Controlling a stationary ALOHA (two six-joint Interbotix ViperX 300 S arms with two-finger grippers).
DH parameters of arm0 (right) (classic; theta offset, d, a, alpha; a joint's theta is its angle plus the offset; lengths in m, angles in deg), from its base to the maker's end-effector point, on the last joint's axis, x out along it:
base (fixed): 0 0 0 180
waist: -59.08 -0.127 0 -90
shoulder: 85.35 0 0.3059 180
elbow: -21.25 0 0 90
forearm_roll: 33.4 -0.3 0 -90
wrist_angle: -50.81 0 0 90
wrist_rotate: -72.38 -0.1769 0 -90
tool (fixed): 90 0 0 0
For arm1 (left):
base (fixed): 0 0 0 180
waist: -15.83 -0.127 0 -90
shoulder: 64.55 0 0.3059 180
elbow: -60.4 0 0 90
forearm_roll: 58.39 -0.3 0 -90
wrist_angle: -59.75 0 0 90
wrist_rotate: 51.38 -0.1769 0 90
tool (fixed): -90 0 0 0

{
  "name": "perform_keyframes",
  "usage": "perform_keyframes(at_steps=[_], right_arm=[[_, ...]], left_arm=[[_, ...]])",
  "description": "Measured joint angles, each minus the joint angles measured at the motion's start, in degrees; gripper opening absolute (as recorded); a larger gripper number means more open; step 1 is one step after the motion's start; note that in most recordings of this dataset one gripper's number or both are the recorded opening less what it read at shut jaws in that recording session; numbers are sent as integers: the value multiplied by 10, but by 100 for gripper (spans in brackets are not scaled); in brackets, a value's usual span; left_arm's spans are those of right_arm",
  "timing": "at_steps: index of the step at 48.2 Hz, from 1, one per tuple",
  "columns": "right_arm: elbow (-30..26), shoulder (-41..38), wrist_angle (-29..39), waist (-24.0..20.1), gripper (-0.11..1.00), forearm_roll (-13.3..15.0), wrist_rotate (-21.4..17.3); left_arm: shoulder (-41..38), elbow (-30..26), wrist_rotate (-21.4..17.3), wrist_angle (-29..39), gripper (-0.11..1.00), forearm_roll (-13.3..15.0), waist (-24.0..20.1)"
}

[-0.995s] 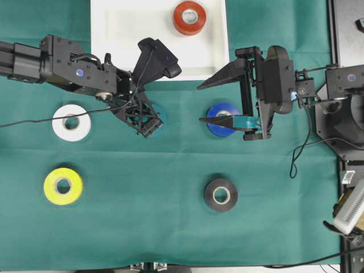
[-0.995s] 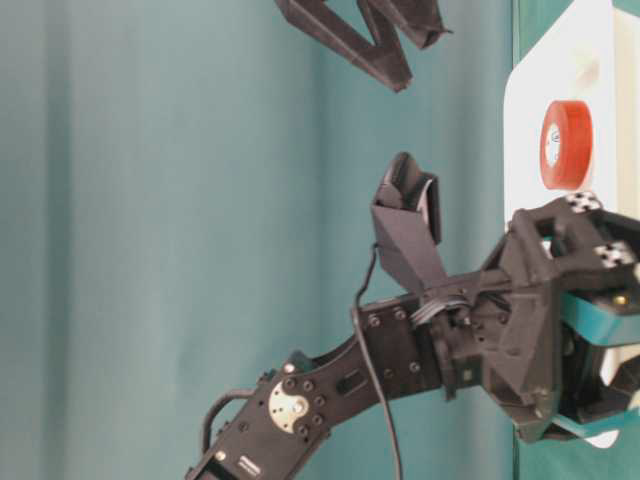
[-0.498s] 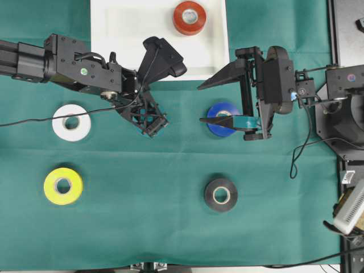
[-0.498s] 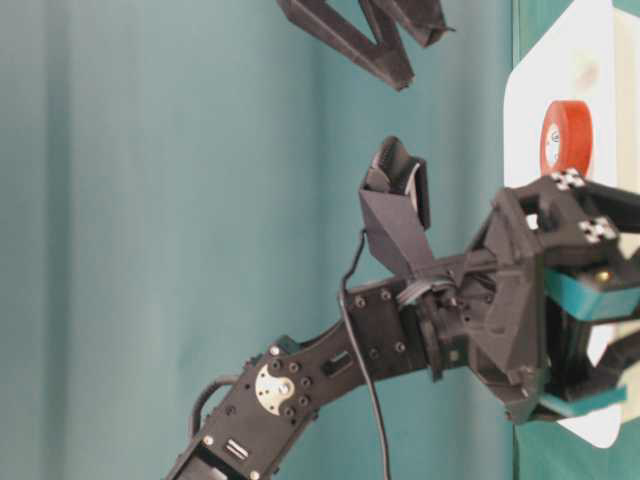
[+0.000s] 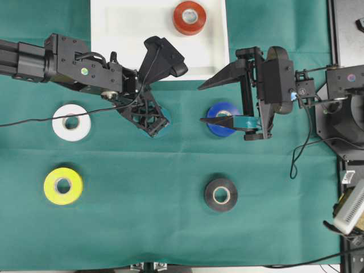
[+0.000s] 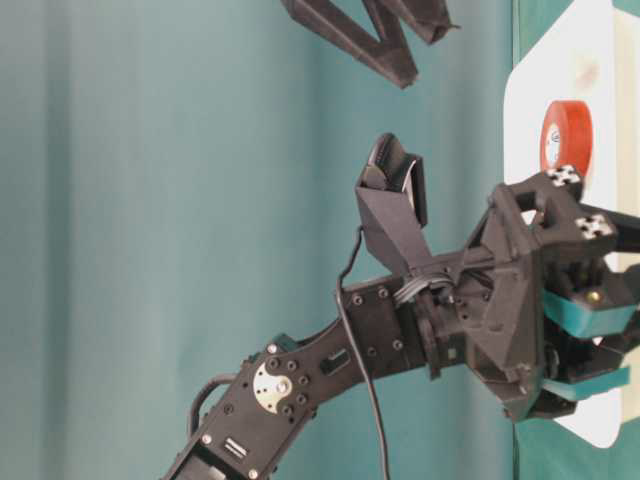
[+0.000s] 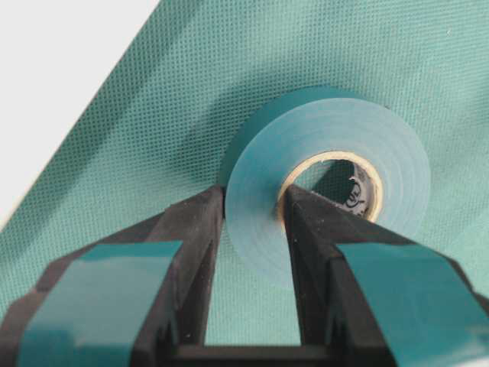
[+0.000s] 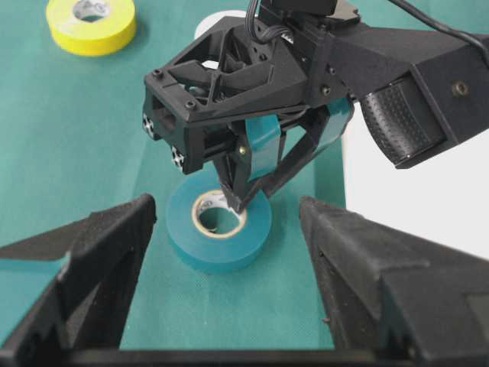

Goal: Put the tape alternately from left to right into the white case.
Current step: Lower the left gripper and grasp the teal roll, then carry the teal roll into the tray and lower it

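Left wrist view: left gripper [image 7: 248, 229] jaws clenched on the wall of the teal tape roll [image 7: 328, 172], one jaw outside the ring, the other inside the pale core. Roll lies flat on the green surface [image 5: 142, 210], just below the white case [image 5: 125, 34].

Right wrist view confirms it: left gripper [image 8: 237, 195] points down into the teal roll [image 8: 218, 225], jaw tip in the core.

Overhead view: right gripper [image 5: 224, 102] jaws released, spread wide, hovering over the blue roll [image 5: 219, 122], which lies to the right of the teal roll and below the case's right corner. Nothing held between them.

Red roll [image 5: 189, 17] sits inside the case, near its right end. White roll [image 5: 71, 122] lies below and left of the case; yellow roll [image 5: 63, 186] farther below it. Black roll [image 5: 220, 195] lies well below the case's right side.
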Motion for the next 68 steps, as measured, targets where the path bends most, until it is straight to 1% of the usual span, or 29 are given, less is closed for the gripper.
perform_keyframes(at_steps=[13, 19, 46, 53, 62, 68], right_arm=[[1, 0, -3, 0, 81, 1, 0], [0, 0, -4, 0, 81, 1, 0], [1, 0, -4, 0, 81, 1, 0], [1, 0, -4, 0, 81, 1, 0], [1, 0, -4, 1, 81, 1, -1], [0, 0, -4, 1, 81, 1, -2]], left_arm=[[1, 0, -2, 6, -4, -1, 0], [6, 0, -3, 19, -4, -1, 0], [100, 0, -13, 87, -4, -5, 2], [105, 0, -15, 90, -4, -6, -4], [105, 0, -38, 90, -4, -6, -19], [112, 0, -49, 91, -4, -6, -38]])
